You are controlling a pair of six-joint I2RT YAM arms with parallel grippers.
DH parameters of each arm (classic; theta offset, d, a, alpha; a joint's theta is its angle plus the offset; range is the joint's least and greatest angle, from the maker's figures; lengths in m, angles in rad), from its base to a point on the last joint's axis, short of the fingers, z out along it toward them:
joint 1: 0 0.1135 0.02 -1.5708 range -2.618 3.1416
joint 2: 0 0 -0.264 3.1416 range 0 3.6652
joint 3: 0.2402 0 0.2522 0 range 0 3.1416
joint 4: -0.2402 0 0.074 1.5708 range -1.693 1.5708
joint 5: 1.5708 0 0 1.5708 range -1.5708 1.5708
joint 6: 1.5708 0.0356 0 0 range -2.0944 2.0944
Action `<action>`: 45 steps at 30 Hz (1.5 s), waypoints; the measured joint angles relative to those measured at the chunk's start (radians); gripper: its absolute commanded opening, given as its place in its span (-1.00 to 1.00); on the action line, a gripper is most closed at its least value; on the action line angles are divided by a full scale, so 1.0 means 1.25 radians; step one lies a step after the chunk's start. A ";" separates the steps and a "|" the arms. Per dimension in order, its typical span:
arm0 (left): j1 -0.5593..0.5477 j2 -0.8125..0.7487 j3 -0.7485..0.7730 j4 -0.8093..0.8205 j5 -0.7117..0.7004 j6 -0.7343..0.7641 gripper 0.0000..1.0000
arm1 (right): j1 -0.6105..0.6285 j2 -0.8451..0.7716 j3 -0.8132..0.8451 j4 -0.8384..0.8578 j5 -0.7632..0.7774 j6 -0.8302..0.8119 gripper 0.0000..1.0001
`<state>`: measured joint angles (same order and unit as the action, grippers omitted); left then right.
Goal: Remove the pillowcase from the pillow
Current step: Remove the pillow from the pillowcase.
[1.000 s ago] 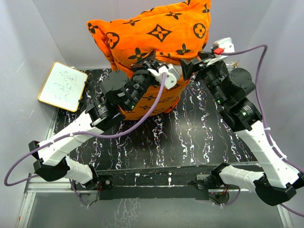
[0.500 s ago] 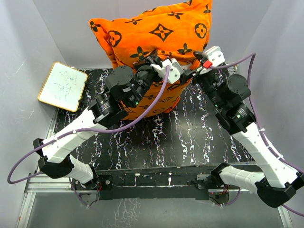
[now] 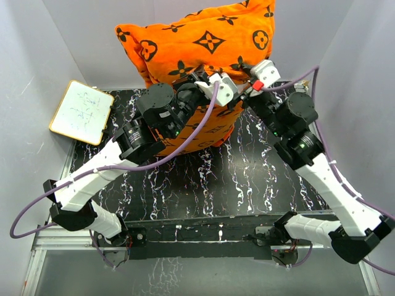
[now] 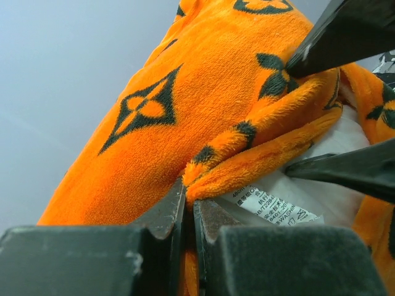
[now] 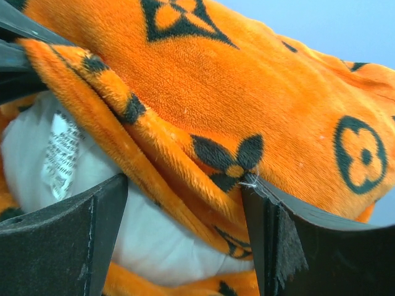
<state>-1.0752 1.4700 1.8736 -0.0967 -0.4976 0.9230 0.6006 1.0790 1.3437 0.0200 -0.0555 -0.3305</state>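
The bright orange pillowcase (image 3: pixel 203 43) with dark brown motifs stands upright at the back of the table, still around the white pillow (image 4: pixel 321 191). My left gripper (image 3: pixel 202 78) is shut on the plush hem of the pillowcase's opening (image 4: pixel 247 166), just beside the pillow's care label (image 4: pixel 271 206). My right gripper (image 3: pixel 245 86) is open at the same opening. One of its fingers (image 5: pixel 92 216) rests on the bare pillow (image 5: pixel 166 240) and the other lies against the outside of the pillowcase (image 5: pixel 247 80), so the hem fold lies between them.
A small white board (image 3: pixel 81 112) with a wooden frame leans at the table's left edge. The black marbled table (image 3: pixel 259 179) lies in front of the pillow. Grey walls close in at the back and both sides. A purple cable loops from each arm.
My right gripper has moved left and in to the pillowcase's opening, beside the left gripper. The left gripper has stayed at about the same height with the hem still pinched.
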 measured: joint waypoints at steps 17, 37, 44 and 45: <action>0.000 -0.015 -0.009 -0.056 0.010 -0.034 -1.00 | 0.009 0.067 0.017 0.138 0.093 0.028 -0.19; 0.009 -0.023 -0.001 0.026 0.072 0.004 -0.03 | 0.110 0.140 0.075 0.153 0.051 0.176 -0.84; 0.063 -0.023 0.003 -0.024 0.096 -0.033 -0.06 | 0.115 0.139 0.091 0.124 0.056 0.182 -0.85; 0.073 -0.024 0.001 -0.031 0.103 -0.041 -0.04 | 0.115 0.139 0.092 0.122 0.054 0.183 -0.85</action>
<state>-0.9836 1.4395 1.8748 -0.1352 -0.3695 0.8722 0.7444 1.2533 1.4590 0.1722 0.0116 -0.1017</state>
